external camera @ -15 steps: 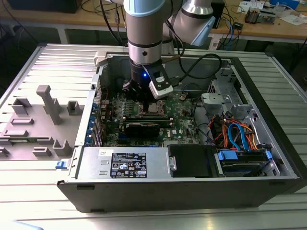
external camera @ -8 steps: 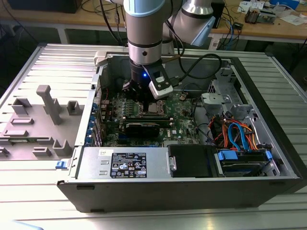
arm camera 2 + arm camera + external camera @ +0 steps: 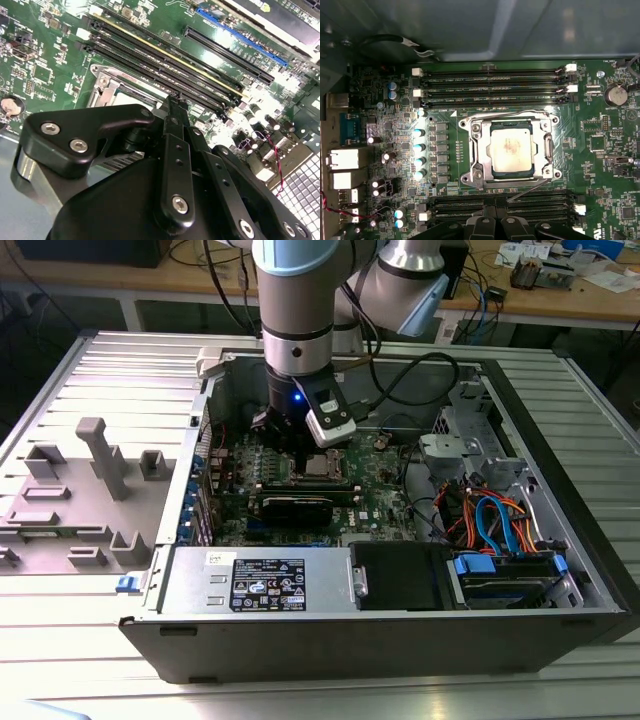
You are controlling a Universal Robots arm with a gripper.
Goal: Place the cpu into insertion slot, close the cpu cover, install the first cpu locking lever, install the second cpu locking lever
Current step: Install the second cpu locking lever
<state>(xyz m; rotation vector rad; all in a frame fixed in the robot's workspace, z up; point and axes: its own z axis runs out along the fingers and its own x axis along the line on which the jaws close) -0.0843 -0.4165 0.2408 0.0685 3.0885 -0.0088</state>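
Cpu (image 3: pixel 512 150) sits seated in the insertion slot (image 3: pixel 476 131), silver top showing through the cut-out of the cpu cover (image 3: pixel 548 150), which lies flat over it in the first wrist view; so chip placed and cover down, by my read. Thin wire lever runs along the socket edge nearest the end effector (image 3: pixel 492 226), angled slightly off the frame, and another wire follows the far edge; cannot tell whether either is hooked. Nearest the camera: the end effector's black fingers (image 3: pixel 485 227) sit close together at the picture's lower edge, with nothing visibly between them; pressed together as far as I can judge, tips over the memory slots (image 3: pixel 500 202) just beside the socket. Key relation: socket lies just ahead of the fingertips, across that one bank of memory slots, and the near lever's long axis runs crosswise to the fingers' reach. Second wrist view shows the end effector (image 3: pixel 172 102) low over the board with a corner of the socket's frame (image 3: pixel 107 82) just past it. Further out, exterior view: arm (image 3: pixel 295 300) comes straight down into the open computer case (image 3: pixel 560 570), which lies on a ribbed metal worktop (image 3: pixel 60 640); grey fixture blocks (image 3: pixel 95 455) stand well apart on the exterior view's left.
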